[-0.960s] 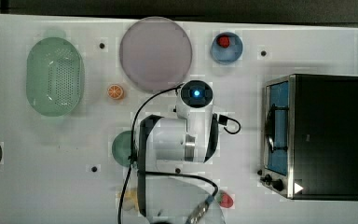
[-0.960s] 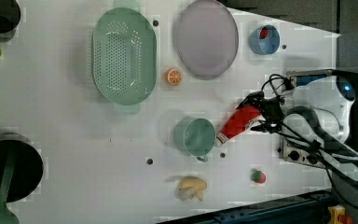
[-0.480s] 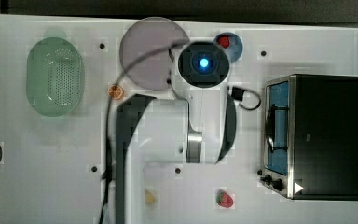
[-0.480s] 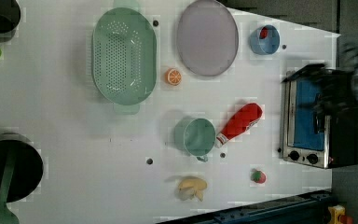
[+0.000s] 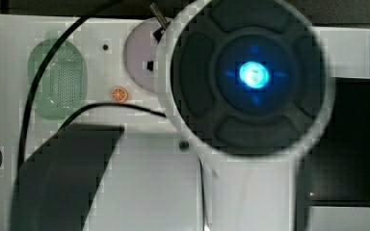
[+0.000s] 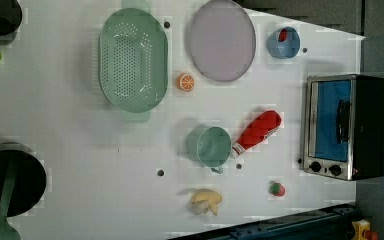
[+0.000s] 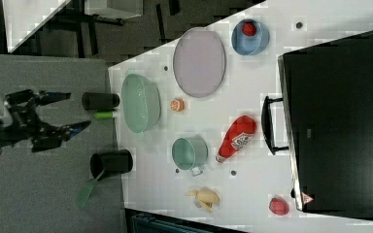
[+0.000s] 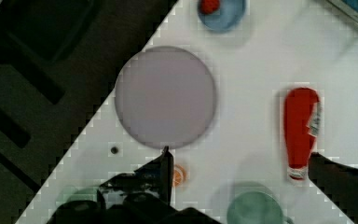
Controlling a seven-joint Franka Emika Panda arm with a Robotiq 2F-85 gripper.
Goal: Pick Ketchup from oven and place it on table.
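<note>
Lying on table [image 6: 80, 150]: ketchup [image 6: 258, 131], beside mug [image 6: 210, 146].

Red bottle [image 6: 258, 131] with white cap and white-and-red label, at centre right of the left view on a white table [image 6: 80, 145] dotted with small dark holes. Black oven [image 6: 346, 127] at the right edge, silver front frame, bluish glass, dark handle, black knobs. Pale green strainer [image 6: 133, 59] with a pattern of fine holes, upper centre. Lilac-grey plate [image 6: 222, 40] at the top. Blue bowl [image 6: 283, 42] holding something red, upper right. Orange slice [image 6: 185, 81] with pale segments. Teal-green cup [image 6: 209, 146] at centre. Yellow banana [image 6: 206, 201] low down. Red strawberry [image 6: 277, 188] with green top. Black pots at left edge. Glowing blue light on a black-and-white arm [image 5: 250, 77] in the top view.
</note>
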